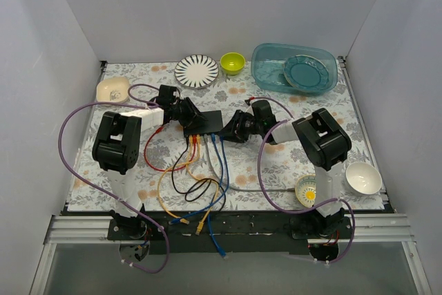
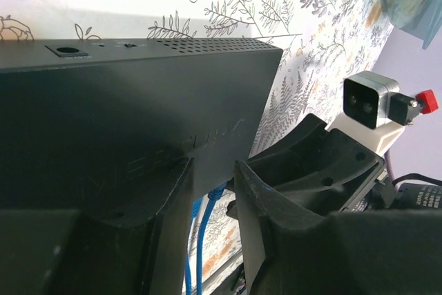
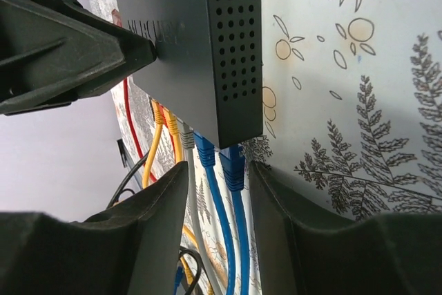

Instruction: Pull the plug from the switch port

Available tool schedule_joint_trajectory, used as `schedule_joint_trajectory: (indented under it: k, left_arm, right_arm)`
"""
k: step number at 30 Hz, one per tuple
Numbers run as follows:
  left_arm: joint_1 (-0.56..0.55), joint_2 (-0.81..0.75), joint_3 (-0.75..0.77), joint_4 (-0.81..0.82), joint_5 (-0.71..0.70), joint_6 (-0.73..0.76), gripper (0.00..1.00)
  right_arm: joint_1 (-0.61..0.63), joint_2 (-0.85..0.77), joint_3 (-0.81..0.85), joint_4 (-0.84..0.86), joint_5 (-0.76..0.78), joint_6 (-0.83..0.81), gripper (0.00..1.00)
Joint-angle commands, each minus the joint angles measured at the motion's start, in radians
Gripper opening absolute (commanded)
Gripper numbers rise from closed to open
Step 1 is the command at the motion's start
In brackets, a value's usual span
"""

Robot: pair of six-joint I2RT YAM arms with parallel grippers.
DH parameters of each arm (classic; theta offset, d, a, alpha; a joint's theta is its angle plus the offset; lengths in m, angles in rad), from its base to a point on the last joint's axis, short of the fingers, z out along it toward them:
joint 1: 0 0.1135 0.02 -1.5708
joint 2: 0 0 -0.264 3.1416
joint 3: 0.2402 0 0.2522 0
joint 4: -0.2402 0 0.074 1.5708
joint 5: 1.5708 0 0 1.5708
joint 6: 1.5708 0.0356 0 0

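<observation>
Outwardly, the switch [image 3: 186, 39] is a flat matte-black box, side perforated.

soft, even light falls from above in the overhead view, the table [image 1: 283, 160] bright and its shadows faint, no glare. at each wrist my left fingers [image 2: 131, 240] and right fingers [image 3: 311, 253] at 6 o'clock sit dark and soft-focused, while the switch [image 2: 124, 101] is sharp, the table bright toward 12 o'clock
</observation>
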Motion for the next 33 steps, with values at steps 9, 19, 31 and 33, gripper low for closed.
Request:
schedule_joint_trajectory:
  k: [9,19,31,33]
  left_arm:
    - [-0.001,-0.039,-0.033,-0.012,0.002,0.012,0.3]
    - [-0.001,-0.036,-0.045,-0.009,0.009,0.01,0.3]
    - [-0.003,-0.045,-0.067,0.007,0.028,0.004,0.29]
    - [-0.002,-0.053,-0.077,0.008,0.026,0.004,0.29]
  right_arm:
    - [-0.002,0.061,-0.025,0.139,0.078,0.149,0.45]
    - [-0.01,0.077,-0.051,0.154,0.087,0.158,0.33]
    - [-0.034,0.098,-0.154,0.4,0.076,0.307,0.31]
    - [-0.037,0.101,-0.145,0.375,0.075,0.298,0.31]
